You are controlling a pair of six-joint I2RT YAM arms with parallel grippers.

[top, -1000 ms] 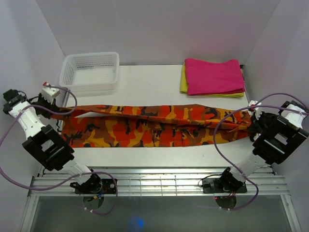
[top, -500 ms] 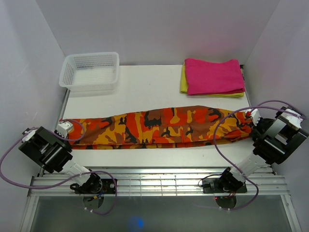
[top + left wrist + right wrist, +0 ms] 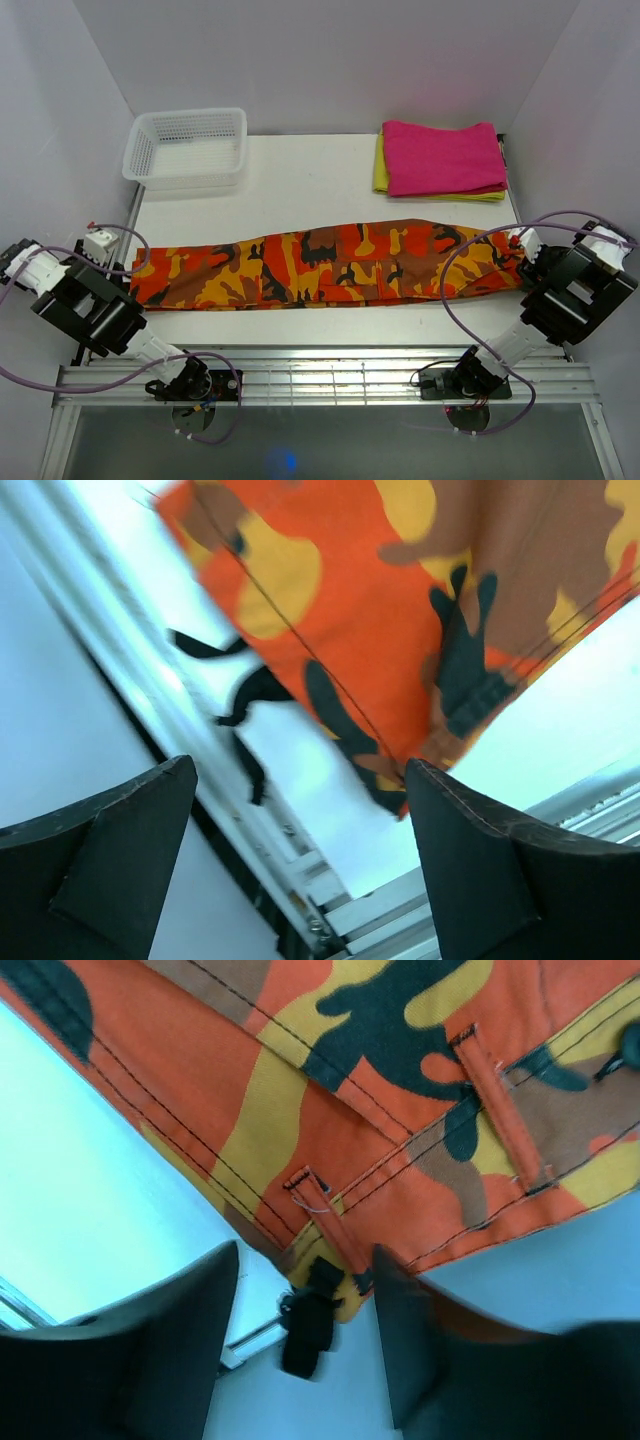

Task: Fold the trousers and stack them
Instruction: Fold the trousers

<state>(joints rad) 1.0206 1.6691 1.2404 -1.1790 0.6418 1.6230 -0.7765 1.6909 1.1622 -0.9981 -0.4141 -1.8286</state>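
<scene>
One pair of trousers [image 3: 320, 262], laid flat across the near half of the table [image 3: 300, 180] as a single long band folded lengthwise, waistband and belt loops to the right, leg ends to the left. Left pincer [image 3: 297, 785] released, fingers spread with nothing between them, just beside the leg end. Right pincer [image 3: 305, 1260] likewise released, just beside the waistband corner. Well behind, at the far left, a white mesh basket [image 3: 186, 147]; at the far right, a folded pink cloth [image 3: 443, 157] stacked on a folded yellow cloth [image 3: 379, 172].
</scene>
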